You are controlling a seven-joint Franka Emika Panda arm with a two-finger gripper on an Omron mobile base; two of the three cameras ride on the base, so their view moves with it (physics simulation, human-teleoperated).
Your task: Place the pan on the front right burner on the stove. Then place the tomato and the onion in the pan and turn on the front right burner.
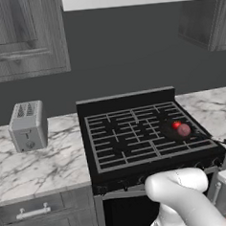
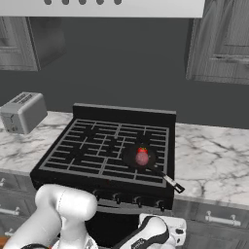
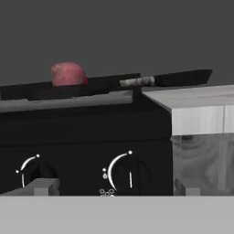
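Note:
The black pan (image 1: pixel 179 131) sits on the front right burner (image 1: pixel 184 140) of the stove (image 1: pixel 135 132), its long handle (image 1: pixel 218 139) sticking out over the right counter. Inside the pan lie the bright red tomato (image 1: pixel 176 125) and, just in front of it, the dull pink onion (image 1: pixel 184 130); both also show in the right base view, tomato (image 2: pixel 142 151) and onion (image 2: pixel 141 158). My gripper (image 3: pixel 114 189) is open, low in front of the stove's knob row, facing a knob (image 3: pixel 130 176). Above it the onion (image 3: pixel 68 74) and pan handle (image 3: pixel 137 82) peek over the stove edge.
A grey toaster (image 1: pixel 27 125) stands on the marble counter (image 1: pixel 42 163) left of the stove. Another knob (image 3: pixel 29 173) lies left of the gripper. The right counter (image 2: pixel 209 160) and its drawer fronts (image 2: pixel 219 219) flank the stove; wall cabinets (image 2: pixel 223 44) hang above.

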